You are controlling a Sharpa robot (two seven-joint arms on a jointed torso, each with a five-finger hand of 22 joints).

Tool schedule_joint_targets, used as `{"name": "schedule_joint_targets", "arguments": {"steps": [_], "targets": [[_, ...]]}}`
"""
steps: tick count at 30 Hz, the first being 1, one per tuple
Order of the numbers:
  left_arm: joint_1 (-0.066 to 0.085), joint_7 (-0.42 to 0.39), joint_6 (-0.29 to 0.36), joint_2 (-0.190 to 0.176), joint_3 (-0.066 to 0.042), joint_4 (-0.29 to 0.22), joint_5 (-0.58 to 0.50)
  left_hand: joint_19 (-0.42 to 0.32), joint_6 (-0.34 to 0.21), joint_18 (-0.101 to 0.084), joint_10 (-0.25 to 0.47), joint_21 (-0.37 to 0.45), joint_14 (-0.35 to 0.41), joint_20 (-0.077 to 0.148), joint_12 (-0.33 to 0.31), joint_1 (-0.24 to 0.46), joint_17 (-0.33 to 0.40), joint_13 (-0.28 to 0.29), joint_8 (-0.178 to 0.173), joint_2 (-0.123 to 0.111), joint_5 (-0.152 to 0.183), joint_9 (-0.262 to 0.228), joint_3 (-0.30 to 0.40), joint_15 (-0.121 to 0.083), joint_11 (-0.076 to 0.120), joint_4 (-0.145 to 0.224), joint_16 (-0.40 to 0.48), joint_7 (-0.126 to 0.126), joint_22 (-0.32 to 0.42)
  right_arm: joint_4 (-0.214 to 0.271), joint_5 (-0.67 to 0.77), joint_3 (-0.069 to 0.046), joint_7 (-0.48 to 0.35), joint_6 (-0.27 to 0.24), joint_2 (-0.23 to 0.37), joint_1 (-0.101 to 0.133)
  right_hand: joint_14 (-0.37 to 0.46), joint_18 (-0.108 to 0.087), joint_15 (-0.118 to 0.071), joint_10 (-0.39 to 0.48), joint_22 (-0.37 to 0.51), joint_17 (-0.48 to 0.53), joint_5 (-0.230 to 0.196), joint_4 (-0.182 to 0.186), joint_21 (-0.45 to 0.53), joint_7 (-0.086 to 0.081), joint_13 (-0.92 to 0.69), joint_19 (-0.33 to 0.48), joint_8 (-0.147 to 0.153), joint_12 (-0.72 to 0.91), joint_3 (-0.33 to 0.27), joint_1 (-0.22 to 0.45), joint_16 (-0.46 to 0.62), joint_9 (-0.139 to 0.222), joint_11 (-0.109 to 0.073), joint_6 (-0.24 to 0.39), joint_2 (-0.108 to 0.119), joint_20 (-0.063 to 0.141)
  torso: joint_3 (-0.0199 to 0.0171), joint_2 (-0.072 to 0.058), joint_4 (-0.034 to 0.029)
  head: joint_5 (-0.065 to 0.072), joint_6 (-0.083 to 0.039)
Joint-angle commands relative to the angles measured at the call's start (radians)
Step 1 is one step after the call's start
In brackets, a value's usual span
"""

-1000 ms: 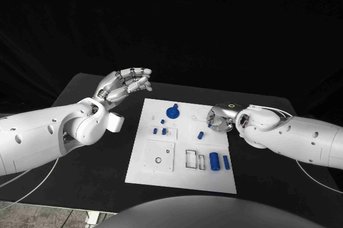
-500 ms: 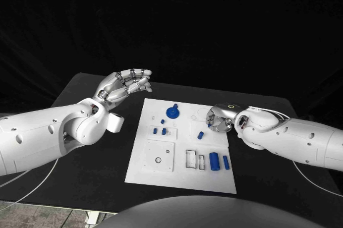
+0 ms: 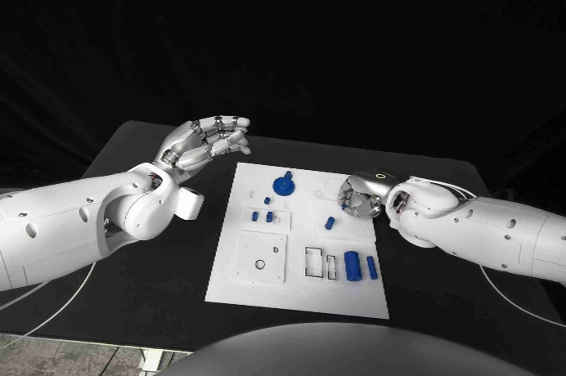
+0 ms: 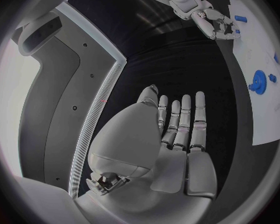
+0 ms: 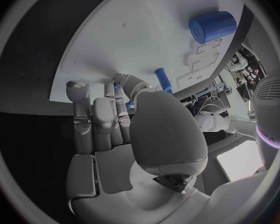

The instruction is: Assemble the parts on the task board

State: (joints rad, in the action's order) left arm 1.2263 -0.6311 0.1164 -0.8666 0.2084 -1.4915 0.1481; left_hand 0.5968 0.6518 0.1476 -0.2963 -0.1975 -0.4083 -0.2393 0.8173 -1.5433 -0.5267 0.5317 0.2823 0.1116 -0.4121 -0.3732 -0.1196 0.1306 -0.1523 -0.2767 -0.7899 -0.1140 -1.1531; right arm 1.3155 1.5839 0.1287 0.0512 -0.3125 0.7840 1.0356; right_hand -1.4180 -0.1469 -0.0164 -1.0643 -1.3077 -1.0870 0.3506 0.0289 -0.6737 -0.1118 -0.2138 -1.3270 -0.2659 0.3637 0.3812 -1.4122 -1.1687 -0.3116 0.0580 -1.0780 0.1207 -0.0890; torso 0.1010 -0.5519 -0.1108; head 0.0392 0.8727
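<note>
head: you look down on task board (image 3: pixel 301 237) from above
wrists: close behind each palm, both catch the board

White task board (image 3: pixel 242 266), blue parts (image 3: pixel 352 266)

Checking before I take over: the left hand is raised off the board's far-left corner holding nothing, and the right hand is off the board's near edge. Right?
Not quite. The left hand is as you say: raised beyond the board's far-left corner, fingers apart, nothing in them. But the head view shows the right hand at the board's right edge, toward the far end, not the near edge.
</note>
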Motion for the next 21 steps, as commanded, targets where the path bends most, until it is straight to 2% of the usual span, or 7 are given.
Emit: {"name": "schedule_joint_targets", "arguments": {"steps": [1,11,15,21], "targets": [[-0.001,0.002,-0.023,0.002,-0.001,0.001,0.006,-0.001,-0.001,0.014,-0.001,0.007,-0.002,-0.006,0.005,-0.009,0.002,-0.003,0.004,0.000,-0.008,0.001,-0.003,0.009,-0.007,0.005,0.002,-0.004,-0.002,0.002,-0.009,0.004,-0.019,-0.010,-0.005,-0.008,0.005,0.002,-0.003,-0.010,-0.071,0.002,-0.002,-0.005,0.003,0.001,0.002,0.007,-0.010,-0.006,-0.003,-0.001,0.006,-0.025,-0.002,-0.011,-0.008,0.004,0.0012,0.001,0.0008,-0.002,0.000],[-0.001,0.012,-0.023,0.001,0.000,0.004,0.007,-0.001,-0.001,0.014,-0.001,0.008,-0.002,-0.007,0.005,-0.014,0.003,-0.007,0.005,0.003,-0.013,0.003,-0.002,0.010,-0.009,0.006,0.002,-0.004,-0.002,0.024,-0.023,-0.004,-0.018,-0.040,0.012,0.002,0.005,0.001,-0.005,-0.020,-0.070,0.006,0.000,-0.005,0.005,0.003,0.006,0.007,-0.014,-0.011,-0.007,0.000,0.009,-0.033,-0.004,-0.017,-0.011,0.006,0.0019,0.001,-0.0008,-0.005,0.000],[-0.001,0.016,-0.022,0.001,0.000,0.006,0.007,-0.001,-0.001,0.014,-0.001,0.009,-0.003,-0.007,0.005,-0.016,0.003,-0.009,0.006,0.004,-0.015,0.003,-0.001,0.010,-0.010,0.007,0.002,-0.005,-0.002,0.047,-0.031,-0.005,-0.006,-0.035,0.029,0.020,0.005,0.001,-0.005,-0.022,-0.070,0.009,-0.002,-0.003,0.008,0.004,0.009,0.008,-0.015,-0.015,-0.011,0.003,0.012,-0.036,-0.004,-0.018,-0.011,0.006,0.0017,0.001,-0.0001,-0.007,0.000],[-0.001,0.023,-0.022,0.002,0.000,0.010,0.007,-0.001,-0.002,0.014,-0.001,0.009,-0.002,-0.008,0.005,-0.016,0.003,-0.009,0.006,0.004,-0.016,0.004,-0.001,0.011,-0.010,0.007,0.002,-0.005,-0.002,0.109,-0.048,-0.006,0.015,-0.029,0.069,0.060,0.007,0.000,-0.004,-0.022,-0.067,0.016,-0.010,0.002,0.018,0.006,0.015,0.011,-0.014,-0.024,-0.016,0.009,0.018,-0.042,-0.003,-0.015,-0.013,0.006,0.0024,0.001,0.0011,-0.010,0.000]]}}
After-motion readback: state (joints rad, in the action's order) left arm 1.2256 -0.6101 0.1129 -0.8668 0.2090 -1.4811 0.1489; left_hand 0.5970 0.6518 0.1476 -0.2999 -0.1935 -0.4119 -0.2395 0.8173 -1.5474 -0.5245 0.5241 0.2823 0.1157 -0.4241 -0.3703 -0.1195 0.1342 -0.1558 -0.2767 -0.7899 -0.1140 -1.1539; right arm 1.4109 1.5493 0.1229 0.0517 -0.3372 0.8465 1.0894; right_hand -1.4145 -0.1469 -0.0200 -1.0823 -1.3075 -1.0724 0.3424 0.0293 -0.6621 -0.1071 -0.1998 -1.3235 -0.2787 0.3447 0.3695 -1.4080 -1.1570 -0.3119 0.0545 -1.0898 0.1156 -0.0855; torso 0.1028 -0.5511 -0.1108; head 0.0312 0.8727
